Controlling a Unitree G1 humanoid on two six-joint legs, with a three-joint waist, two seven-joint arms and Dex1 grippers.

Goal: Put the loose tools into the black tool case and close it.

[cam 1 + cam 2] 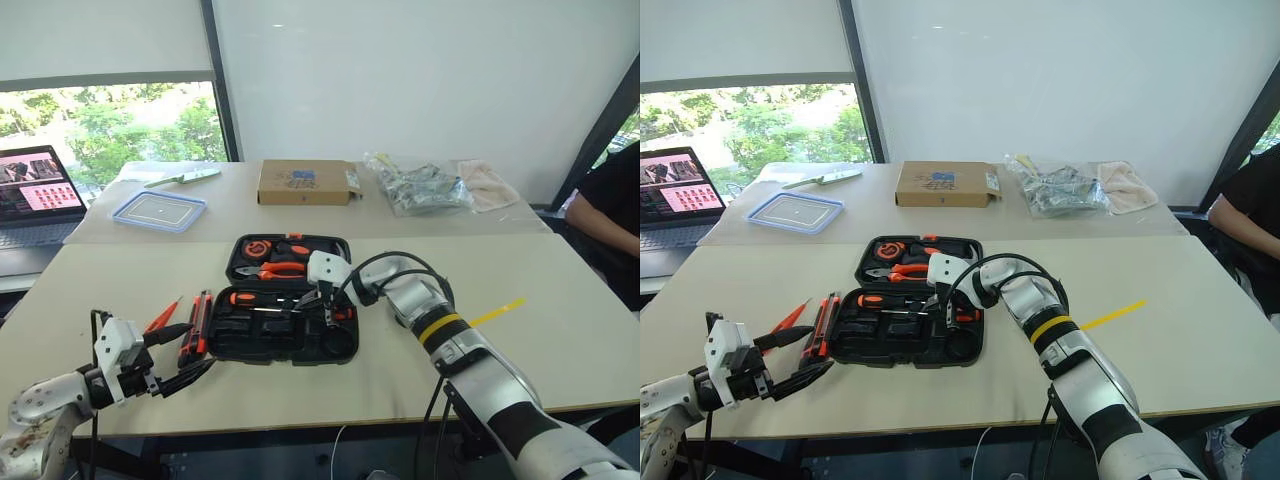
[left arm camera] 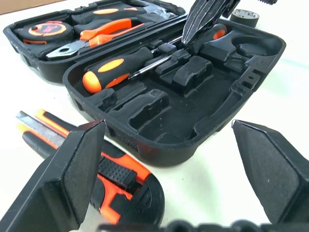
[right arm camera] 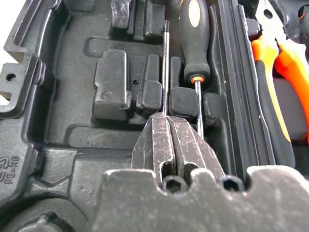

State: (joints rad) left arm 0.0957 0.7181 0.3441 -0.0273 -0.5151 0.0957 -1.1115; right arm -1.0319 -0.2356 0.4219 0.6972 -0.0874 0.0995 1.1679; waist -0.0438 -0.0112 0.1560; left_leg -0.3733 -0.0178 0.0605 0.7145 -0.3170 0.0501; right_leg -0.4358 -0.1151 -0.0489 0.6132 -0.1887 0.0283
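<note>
Left eye view is showing the black tool case [image 1: 285,305] lying open on the near worktop [image 1: 520,350], its lid half at 12 o'clock and its tray half at 6 o'clock, long axis running 9 to 3. One orange-and-black screwdriver [image 1: 262,298] is sitting in the tray's top slot, handle toward 9 o'clock, shaft toward 3. The right claw [image 1: 322,298] is reaching into the tray from 3 o'clock; the right wrist view is showing its fingers [image 3: 157,142] pressed together over a thin metal shaft [image 3: 165,72], though whether they are pinching it is hard to tell. At 9 o'clock of the case, on the worktop, the utility knife [image 1: 203,318] is lying with its long axis running 12 to 6, and the slim orange screwdriver [image 1: 163,315] is slanting toward 1 o'clock, partly covered by the left claw [image 1: 172,358]. That claw is hovering wide apart, gripping nothing. In the left wrist view a small tape roll [image 2: 244,17] is sitting beyond the case, near the top edge of the view.
</note>
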